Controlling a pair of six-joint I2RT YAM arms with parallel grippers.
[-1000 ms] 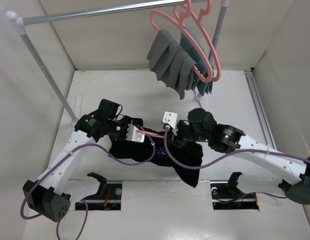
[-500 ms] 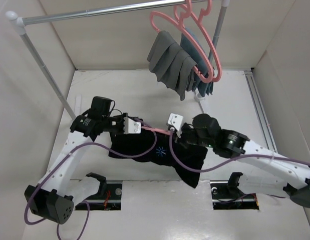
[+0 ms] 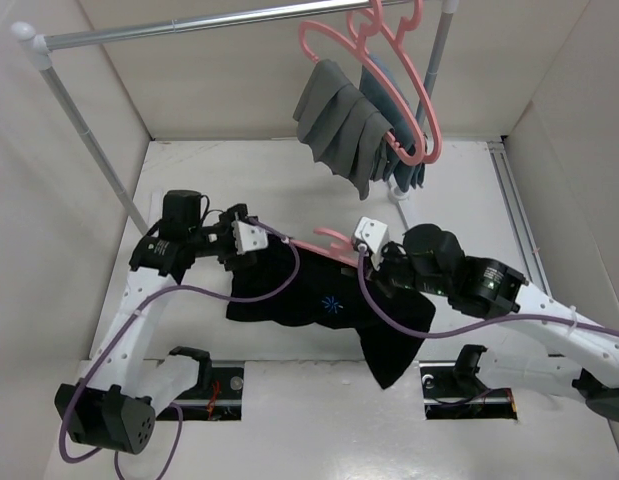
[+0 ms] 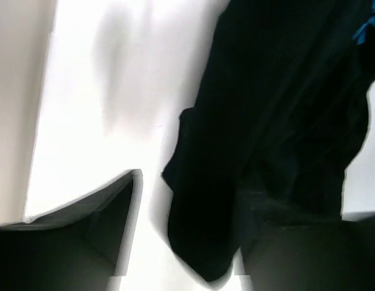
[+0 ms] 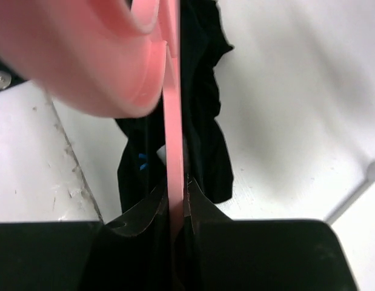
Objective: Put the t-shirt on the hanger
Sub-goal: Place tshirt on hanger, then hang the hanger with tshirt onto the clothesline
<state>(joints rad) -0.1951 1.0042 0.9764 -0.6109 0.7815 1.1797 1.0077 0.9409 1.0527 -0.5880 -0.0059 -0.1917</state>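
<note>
Since the earlier frames both arms have shifted. The left gripper (image 3: pixel 257 240) has moved back and to the left, and the right gripper (image 3: pixel 361 243) has moved to the right. The t-shirt (image 3: pixel 309 290) has been drawn out wider between them.

Left gripper: it sits at the left upper edge of the t-shirt. In the left wrist view its jaws stand apart. A fold of black cloth lies against one finger (image 4: pixel 296 254), and a bright gap separates the cloth from the other finger (image 4: pixel 84 242).

T-shirt: it hangs between the two grippers at mid-table. The light-blue star mark (image 3: pixel 332 304) faces up, and one lower corner trails toward the near edge.

Hanger (image 3: pixel 329 240): only a short pink length and a curved part show above the top edge of the t-shirt, just left of the right gripper. The rest is hidden by cloth.

Right gripper: in the right wrist view its jaws are clamped on the thin pink bar of the hanger, with black cloth hanging behind it.

Rear right: the rail (image 3: pixel 189 25) carries pink hangers (image 3: pixel 414 90) draped with a grey cloth (image 3: pixel 339 125) and a blue cloth (image 3: pixel 411 178), well apart from both grippers.
</note>
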